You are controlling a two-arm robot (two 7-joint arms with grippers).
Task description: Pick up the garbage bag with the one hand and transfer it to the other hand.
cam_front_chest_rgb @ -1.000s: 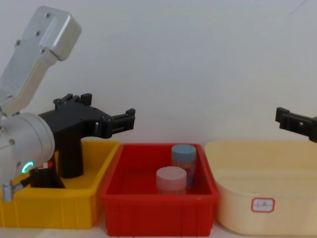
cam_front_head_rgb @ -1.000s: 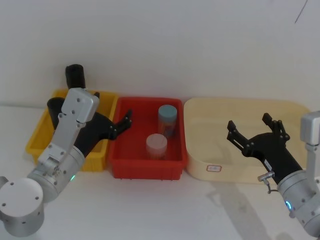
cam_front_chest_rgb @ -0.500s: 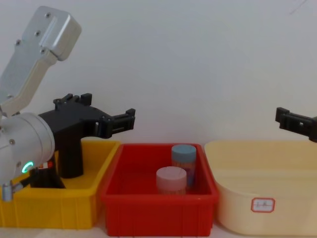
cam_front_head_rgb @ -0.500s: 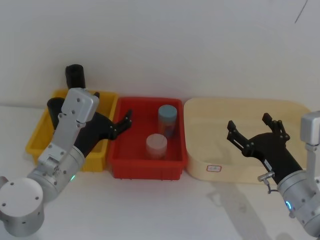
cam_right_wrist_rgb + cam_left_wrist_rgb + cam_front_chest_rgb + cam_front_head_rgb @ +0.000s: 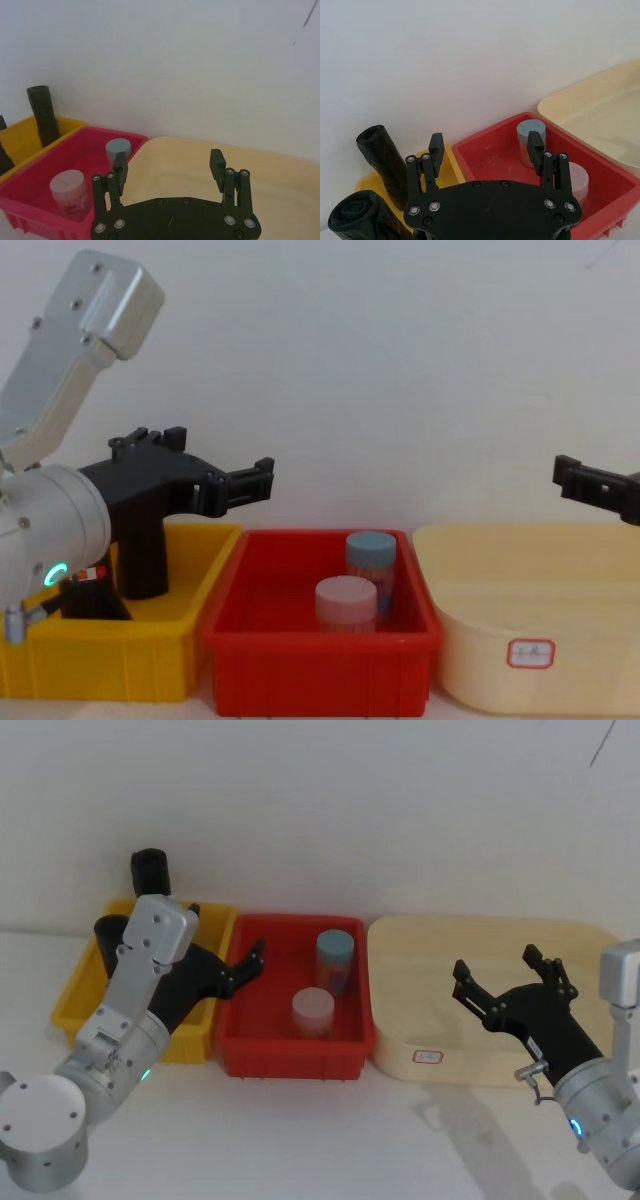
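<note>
Head view, left gripper: here's the black slim-fingered left gripper (image 5: 248,965) on its bulky silver green-lit arm. It hangs over the seam between the yellow plastic bin (image 5: 72,1008) and the red plastic bin (image 5: 290,1058), fingers spread, holding nothing.
Head view, garbage bag: the black cylindrical garbage bag (image 5: 108,932) stands in the yellow bin's left part, beside the arm's wrist. It is well behind the fingertips and apart from them.
Head view, plain roll: a taller plain black plastic roll (image 5: 152,873) rises at the bin's rear.
Head view, right gripper: the long black right gripper (image 5: 496,967) on the blue-lit silver arm floats above the cream oval tub (image 5: 395,1055), fingers wide apart, empty.
Left wrist view, left gripper: both fingers (image 5: 436,146) stand parted with nothing between them. Ahead sit the red bin's blue-grey capped jar (image 5: 530,134) and pink-lidded jar (image 5: 577,177).
Left wrist view, garbage bag: its rolled end (image 5: 355,220) shows close beside the gripper's body, off to the side and not between the fingers. The plain roll stands upright just past it.
Right wrist view, right gripper: fingers (image 5: 216,160) are apart over the cream tub, gripping nothing.
Chest view, left gripper: it reaches level, high above the yellow bin's right wall.
Chest view, garbage bag: down low in the yellow bin (image 5: 85,602), its red-and-white label band (image 5: 95,571) peeps out next to the arm's green ring. It lies below and behind the fingertips, untouched.
Chest view, right gripper: it comes in from the right edge above the tub.
</note>
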